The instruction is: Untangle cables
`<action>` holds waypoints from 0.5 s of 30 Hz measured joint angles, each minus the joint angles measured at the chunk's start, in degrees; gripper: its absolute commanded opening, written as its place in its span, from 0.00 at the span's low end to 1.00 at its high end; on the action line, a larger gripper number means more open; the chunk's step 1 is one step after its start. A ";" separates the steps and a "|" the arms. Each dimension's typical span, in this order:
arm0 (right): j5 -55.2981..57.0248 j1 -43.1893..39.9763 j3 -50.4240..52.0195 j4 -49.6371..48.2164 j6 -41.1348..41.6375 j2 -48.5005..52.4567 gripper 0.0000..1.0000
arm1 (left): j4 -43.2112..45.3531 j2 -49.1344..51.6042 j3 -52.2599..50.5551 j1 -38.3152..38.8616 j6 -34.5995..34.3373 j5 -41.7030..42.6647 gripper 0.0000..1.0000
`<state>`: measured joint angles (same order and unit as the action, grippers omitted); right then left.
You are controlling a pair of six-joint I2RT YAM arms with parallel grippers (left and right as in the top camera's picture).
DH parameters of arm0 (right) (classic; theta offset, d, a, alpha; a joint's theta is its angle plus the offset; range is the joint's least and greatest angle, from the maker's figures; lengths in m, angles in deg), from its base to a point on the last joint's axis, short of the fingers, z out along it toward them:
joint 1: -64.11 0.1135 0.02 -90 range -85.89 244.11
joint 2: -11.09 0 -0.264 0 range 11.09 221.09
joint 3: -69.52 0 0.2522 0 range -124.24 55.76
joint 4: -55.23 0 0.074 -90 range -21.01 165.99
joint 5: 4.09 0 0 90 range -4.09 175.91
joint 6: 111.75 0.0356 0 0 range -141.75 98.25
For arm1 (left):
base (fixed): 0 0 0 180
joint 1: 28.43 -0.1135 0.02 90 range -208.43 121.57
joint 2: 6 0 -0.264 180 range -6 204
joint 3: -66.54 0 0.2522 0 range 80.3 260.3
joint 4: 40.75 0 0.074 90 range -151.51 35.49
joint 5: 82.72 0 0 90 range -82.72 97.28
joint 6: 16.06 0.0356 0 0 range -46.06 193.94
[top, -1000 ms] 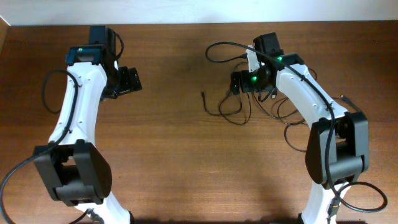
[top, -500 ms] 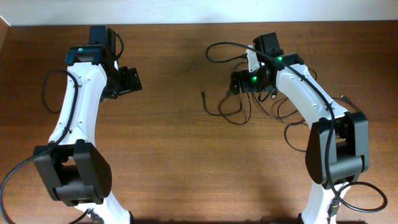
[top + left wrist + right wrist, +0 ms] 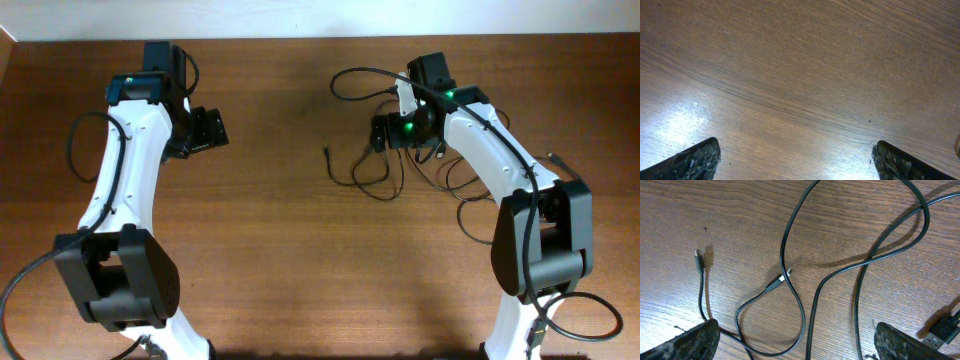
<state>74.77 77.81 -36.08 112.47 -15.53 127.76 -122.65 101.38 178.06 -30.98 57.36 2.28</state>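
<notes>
Honestly, nothing has changed over the last second. Both arms sit exactly where they were in the overhead view and the cables haven't shifted a bit, so I'd call this a pause, not progress. Closest in, the right fingers (image 3: 696,341) are spread wide and pinching nothing. They hover just over the cables (image 3: 803,316), which lie loose on the desk (image 3: 740,210) right between the tips. One strand curls into a loop there and ends in a small plug (image 3: 776,283) that meets another strand; can't tell which is on top. A bit further out, a second plug (image 3: 698,259) lies by itself to the left, and a USB plug (image 3: 941,329) pokes in at the right edge. Further still, more strands cross each other near the top of the wrist view. Way over on the other side, the left fingers (image 3: 695,159) are spread too, over bare wood, well apart from the pile. My read: the untangling is barely started, and the right arm looks lined up to drop and grab that loop, but that's a guess.
</notes>
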 measured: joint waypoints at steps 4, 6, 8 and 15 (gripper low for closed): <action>0.00 0.00 0.00 0.00 -0.02 0.00 0.98 | -0.02 0.00 -0.02 0.00 0.02 0.00 0.99; 0.00 0.00 0.00 0.00 0.02 0.00 0.98 | 0.00 0.00 0.00 0.00 0.00 0.00 0.99; 0.00 0.00 0.00 0.00 0.00 0.00 0.98 | 0.00 0.00 0.00 0.00 0.00 0.00 0.99; 0.00 0.00 0.00 0.00 0.00 0.00 0.98 | -0.04 -3.32 -0.02 0.00 0.00 0.00 0.99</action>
<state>74.77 77.81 -36.08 112.47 -15.53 127.76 -122.69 98.05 178.03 -30.98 57.36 2.28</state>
